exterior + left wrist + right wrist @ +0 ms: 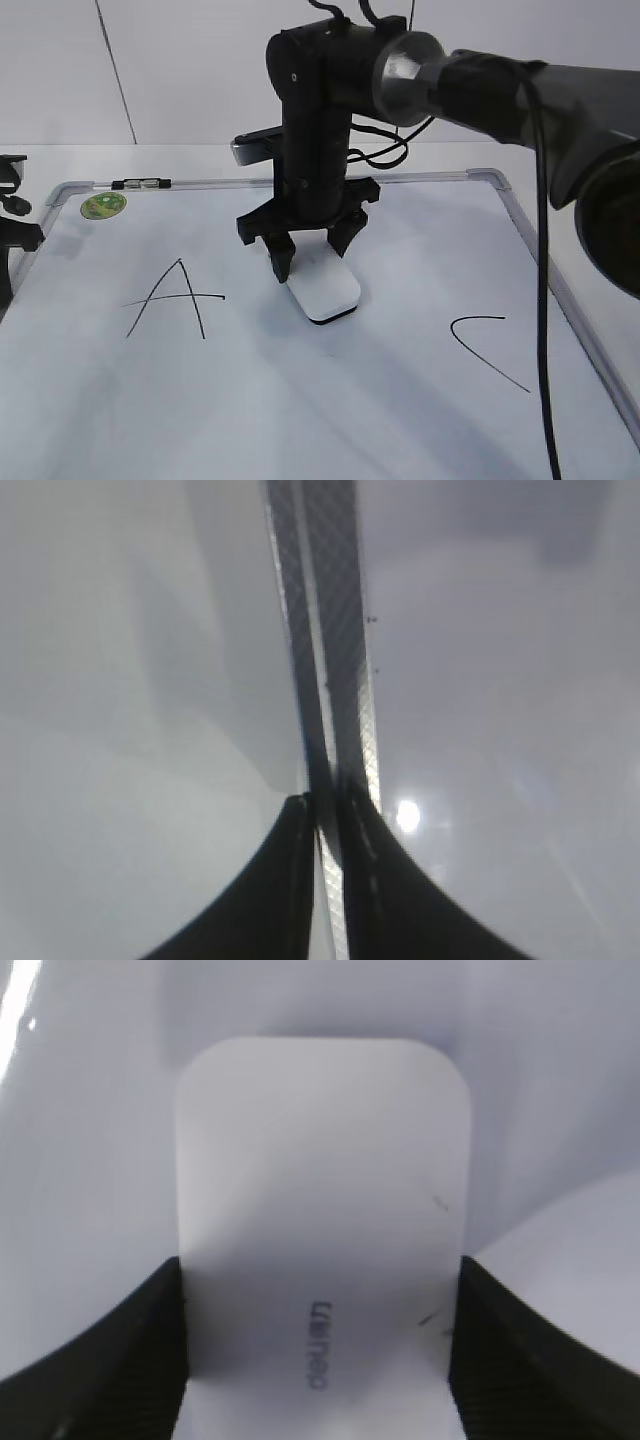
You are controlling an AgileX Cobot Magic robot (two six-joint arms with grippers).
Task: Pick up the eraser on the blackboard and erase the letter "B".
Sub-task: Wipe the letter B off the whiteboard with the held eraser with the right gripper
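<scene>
Two fingers of right gripper (310, 252) clamped on eraser (323, 288) sides, eraser flat on blackboard (400, 400) mid-way betw left & right edges, "A" (170, 297) toward left edge, "C" (487, 348) toward right, left gripper (322, 815) closed, over the board's frame strip (330, 630).

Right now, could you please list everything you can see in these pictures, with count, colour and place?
eraser: one, white, middle of the board, between A and C
blackboard: one, white, grey frame, on the table
letter A: one, black, board's left
letter C: one, black, board's right
sticker: one, green, top-left corner
clip: one, black, top frame
right gripper: black, shut on the eraser's sides
left gripper: black, shut, over the board's frame
</scene>
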